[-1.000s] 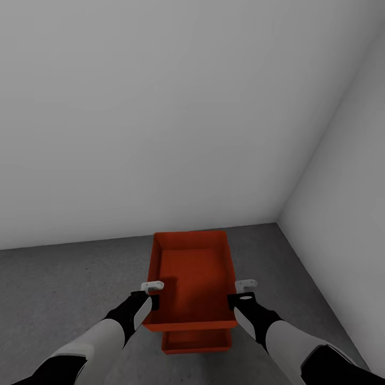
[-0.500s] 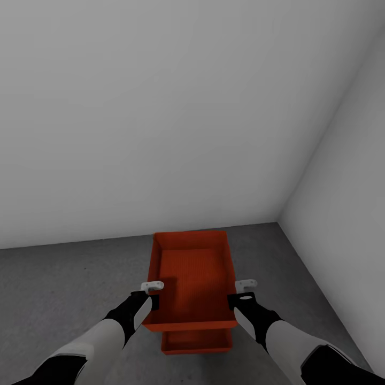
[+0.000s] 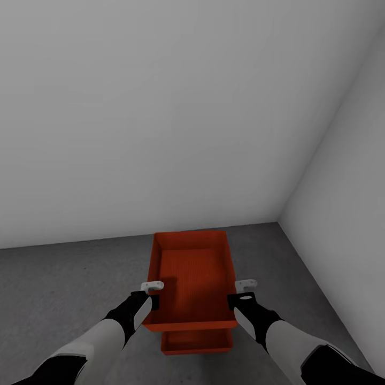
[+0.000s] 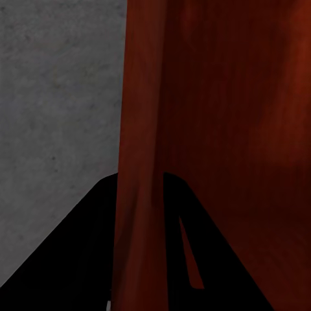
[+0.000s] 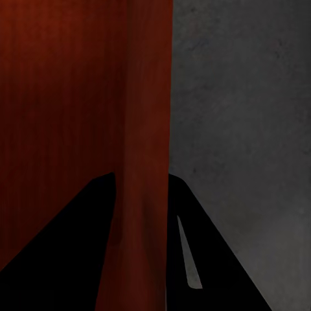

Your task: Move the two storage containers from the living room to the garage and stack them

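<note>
In the head view an orange-red storage container (image 3: 192,272) hangs between my two arms, over the dark grey garage floor (image 3: 64,283). My left gripper (image 3: 151,294) is shut on its left side wall and my right gripper (image 3: 241,293) on its right side wall. The second storage container (image 3: 197,342) lies on the floor beneath it, only its near end showing; I cannot tell whether the two touch. In the left wrist view the red wall (image 4: 139,162) runs between the black fingers (image 4: 71,259). The right wrist view has the other wall (image 5: 146,129) pinched by its fingers (image 5: 214,259).
A plain pale grey wall (image 3: 160,117) rises just beyond the containers, and a second wall (image 3: 347,224) meets it at a corner on the right. Bare floor stretches to the left of the containers.
</note>
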Available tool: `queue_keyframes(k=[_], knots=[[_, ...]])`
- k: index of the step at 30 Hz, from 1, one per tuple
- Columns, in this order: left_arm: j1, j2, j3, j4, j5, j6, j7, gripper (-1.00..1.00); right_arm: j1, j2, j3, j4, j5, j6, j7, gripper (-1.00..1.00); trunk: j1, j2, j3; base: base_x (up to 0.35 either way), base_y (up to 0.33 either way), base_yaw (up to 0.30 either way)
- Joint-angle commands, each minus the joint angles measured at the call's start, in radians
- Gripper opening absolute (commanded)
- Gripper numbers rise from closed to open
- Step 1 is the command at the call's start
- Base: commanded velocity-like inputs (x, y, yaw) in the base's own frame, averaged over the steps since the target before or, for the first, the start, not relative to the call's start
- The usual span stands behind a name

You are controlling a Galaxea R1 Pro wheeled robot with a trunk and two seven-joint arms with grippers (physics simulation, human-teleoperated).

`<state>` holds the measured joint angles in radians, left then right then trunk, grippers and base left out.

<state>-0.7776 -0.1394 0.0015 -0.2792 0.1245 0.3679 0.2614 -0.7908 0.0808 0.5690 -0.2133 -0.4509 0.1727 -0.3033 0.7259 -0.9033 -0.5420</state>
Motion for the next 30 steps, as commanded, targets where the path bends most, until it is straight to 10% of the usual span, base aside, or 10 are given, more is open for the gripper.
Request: queue_keyframes(k=[1, 30], knots=[[0.0, 0.009, -0.017, -0.005, -0.031, -0.032, 0.03, -1.0, -0.001, -0.002, 0.008, 0.006, -0.014, 0.007, -0.01, -1.0, 0.0, -0.001, -0.001, 0.0, 0.0, 0.0], [0.0, 0.009, -0.015, -0.005, -0.032, -0.032, 0.03, -1.0, -0.001, -0.001, 0.008, 0.006, -0.014, 0.007, -0.01, -1.0, 0.0, -0.001, -0.011, -0.06, 0.0, 0.0]])
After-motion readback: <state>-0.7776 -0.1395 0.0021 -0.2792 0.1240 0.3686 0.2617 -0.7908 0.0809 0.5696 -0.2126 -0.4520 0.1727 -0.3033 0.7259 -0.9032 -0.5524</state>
